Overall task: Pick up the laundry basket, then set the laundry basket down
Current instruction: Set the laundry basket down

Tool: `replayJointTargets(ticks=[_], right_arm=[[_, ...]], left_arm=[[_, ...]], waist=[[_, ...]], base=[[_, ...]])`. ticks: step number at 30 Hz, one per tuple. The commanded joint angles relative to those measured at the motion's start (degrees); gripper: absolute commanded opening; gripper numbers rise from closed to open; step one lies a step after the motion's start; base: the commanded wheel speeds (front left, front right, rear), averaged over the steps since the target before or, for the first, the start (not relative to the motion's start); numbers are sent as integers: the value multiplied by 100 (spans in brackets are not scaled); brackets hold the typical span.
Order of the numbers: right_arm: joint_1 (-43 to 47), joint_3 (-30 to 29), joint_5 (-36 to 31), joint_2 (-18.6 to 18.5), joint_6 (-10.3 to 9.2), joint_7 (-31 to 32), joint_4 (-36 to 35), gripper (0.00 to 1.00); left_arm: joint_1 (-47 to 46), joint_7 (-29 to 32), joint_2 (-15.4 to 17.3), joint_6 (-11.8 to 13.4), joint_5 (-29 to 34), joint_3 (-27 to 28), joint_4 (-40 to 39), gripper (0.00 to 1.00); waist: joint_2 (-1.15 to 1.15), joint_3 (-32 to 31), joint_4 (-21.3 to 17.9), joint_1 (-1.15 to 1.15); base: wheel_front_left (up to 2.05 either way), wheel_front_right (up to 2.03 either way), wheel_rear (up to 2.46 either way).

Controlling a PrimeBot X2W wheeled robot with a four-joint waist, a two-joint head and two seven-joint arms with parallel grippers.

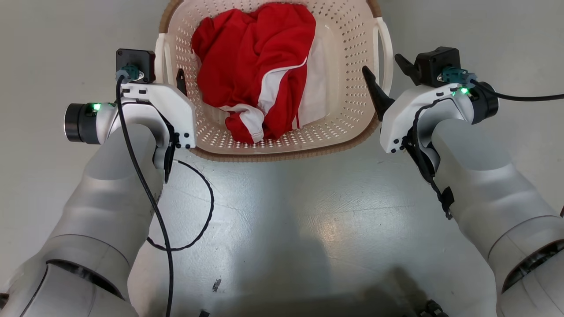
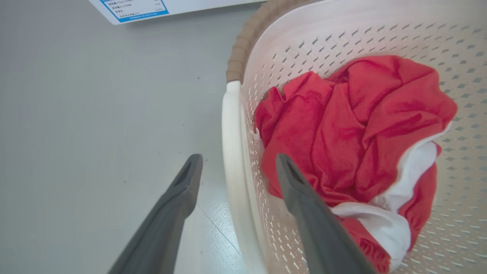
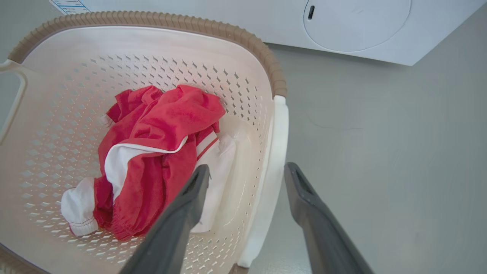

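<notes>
Floor [image 1: 282, 211], grey, lies open on both sides of the laundry basket [image 1: 343, 110], which holds a red-and-white garment [image 1: 255, 57]. In the left wrist view, the left gripper [image 2: 237, 161] is spread astride a white handle [image 2: 232, 152], and the blue-bordered label [image 2: 133, 7] is unreadable. In the right wrist view, the right gripper [image 3: 247, 169] is spread astride the other handle [image 3: 276, 152], with a washing machine [image 3: 342, 26] beyond.

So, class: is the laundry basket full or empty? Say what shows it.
Partly filled: a crumpled red-and-white garment lies in the laundry basket, with bare perforated walls around it.

Perforated matt plastic laundry basket [image 1: 348, 101] with woven-look rim [image 1: 282, 156]; soft crumpled cloth [image 1: 251, 57]; glossy smooth floor [image 1: 282, 211].
</notes>
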Motion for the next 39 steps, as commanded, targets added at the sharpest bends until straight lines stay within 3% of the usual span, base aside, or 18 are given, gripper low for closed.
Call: replayJointTargets(ticks=[1, 11, 20, 29, 39], right_arm=[[278, -15, -32, 105, 37, -80, 3, 100], [327, -687, -477, 58, 37, -84, -219, 100], [1039, -1992, -1569, -252, 37, -85, -1191, 100], [2148, -3175, -2646, -295, 37, -85, -2090, 100], [3082, -3643, -3258, -239, 37, -85, -2829, 100]], left_arm=[[-23, 17, 169, 52, -63, 80, -18, 100], [185, -162, 182, 43, -237, 200, -25, 100], [711, -382, 249, -142, -395, 453, -295, 100], [1613, -388, 450, -107, -237, 990, -1316, 100], [2772, -389, 756, -50, 206, 1821, -2539, 100]], waist=[[0, -39, -13, 0], [0, -454, -110, 0], [0, -1333, -83, 0], [0, -2407, -11, 0], [0, -3324, -93, 0]], base=[[0, 0, 0], [0, 0, 0], [0, 0, 0], [0, 0, 0], [0, 0, 0]])
